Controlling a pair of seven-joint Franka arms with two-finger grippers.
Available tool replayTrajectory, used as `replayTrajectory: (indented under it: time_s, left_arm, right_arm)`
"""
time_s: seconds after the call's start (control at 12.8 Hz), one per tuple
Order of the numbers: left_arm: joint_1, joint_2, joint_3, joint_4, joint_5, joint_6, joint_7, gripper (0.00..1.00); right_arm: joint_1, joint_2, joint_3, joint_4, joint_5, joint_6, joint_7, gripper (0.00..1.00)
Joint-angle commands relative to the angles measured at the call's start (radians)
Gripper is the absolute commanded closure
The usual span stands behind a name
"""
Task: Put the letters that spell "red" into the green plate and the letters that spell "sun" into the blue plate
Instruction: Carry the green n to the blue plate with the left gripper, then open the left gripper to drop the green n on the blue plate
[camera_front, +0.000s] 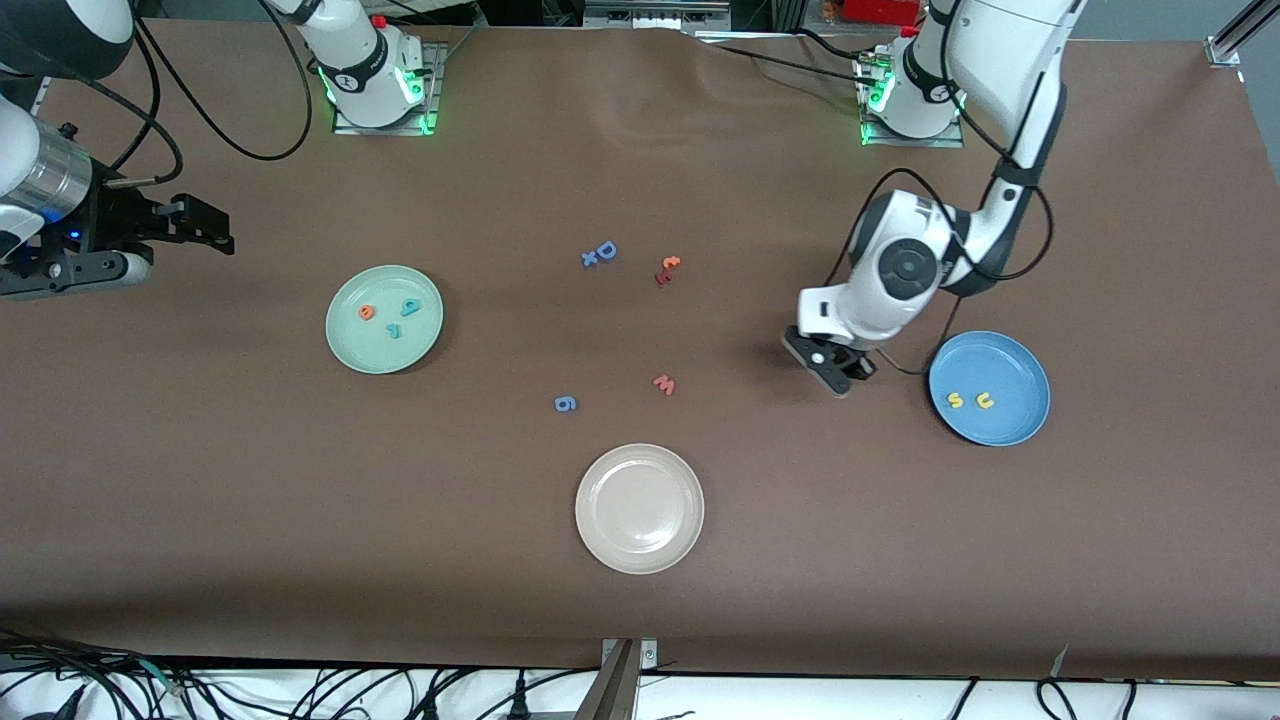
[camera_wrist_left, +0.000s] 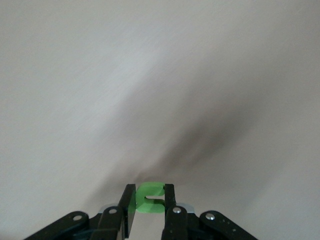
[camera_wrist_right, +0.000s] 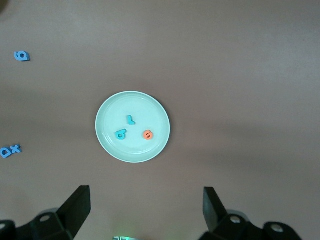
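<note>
Holding the green "n" (camera_wrist_left: 149, 198) in the left pincer (camera_front: 838, 372), just beside the blue plate (camera_front: 1020, 425).

Its jaws are closed on the letter, low over the worktop (camera_front: 640, 620) on the side of this plate toward the right arm's end. The plate already has "s" (camera_front: 955, 401) and "u" (camera_front: 985, 401), so the move, I judge, goes sideways over its rim. The right pincer (camera_wrist_right: 142, 210) waits wide open and empty, over the worktop well apart from the blue plate.

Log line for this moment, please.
left gripper shut on green n beside blue plate | right gripper open, waiting
</note>
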Motion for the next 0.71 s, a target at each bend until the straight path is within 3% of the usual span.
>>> replayTrajectory:
  time_s: [0.0, 0.31, 0.63]
  left_arm:
    - [0.009, -0.041, 0.126, 0.022, -0.039, -0.102, 0.200, 0.71]
    - [0.041, -0.034, 0.254, 0.024, -0.039, -0.130, 0.383, 0.70]
    - [0.096, 0.021, 0.260, 0.016, -0.044, -0.119, 0.412, 0.63]
  right_arm:
    - [-0.041, -0.025, 0.041, -0.032, -0.016, 0.018, 0.006, 0.01]
    - [-0.058, -0.025, 0.058, -0.035, -0.014, 0.020, 0.006, 0.01]
    - [-0.055, -0.015, 0.055, -0.020, -0.010, 0.006, 0.004, 0.01]
